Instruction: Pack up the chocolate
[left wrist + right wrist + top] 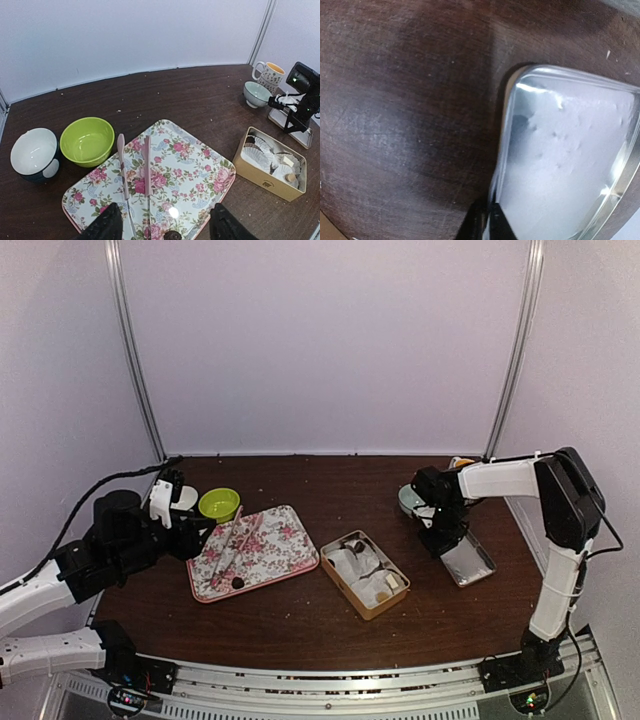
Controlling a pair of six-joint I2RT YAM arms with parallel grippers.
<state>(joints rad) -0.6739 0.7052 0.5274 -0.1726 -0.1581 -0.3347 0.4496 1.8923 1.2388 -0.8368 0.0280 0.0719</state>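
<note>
"Chocolate lump (238,582), the dark one. Where was it on the overhead camera?"

"It lay on the floral tray (285,540), at the tray's lower edge, left of centre in the frame. Pink tongs (232,550) lay on the same tray just above it. The tan box (341,591) of white paper cups sat to the right of the tray."

"And the arms?"

"The left arm (110,540) stretched from the left edge to the tray's left side, with the green bowl (218,503) and white bowl (183,498) above it. The right gripper (445,538) pointed down at the upper end of the metal tray (475,565), right of centre."

"What about the left wrist camera?"

"The left gripper (166,215) was spread wide, with one of its fingers (107,225) on each side along the bottom of the frame, over the floral tray. The chocolate lump sat at the bottom edge between them and touched neither. Tan pieces (290,175) showed in the box's cups at the right edge. A pale bowl (256,92) and a mug (270,75) stood in the upper right."

"And the right wrist?"

"Dark table (395,125) filled the left and the metal tray filled the right. The fingertips (475,227) were pressed together at bottom centre, right at the tray's rim. I couldn't tell whether the rim was nipped between them."
</note>
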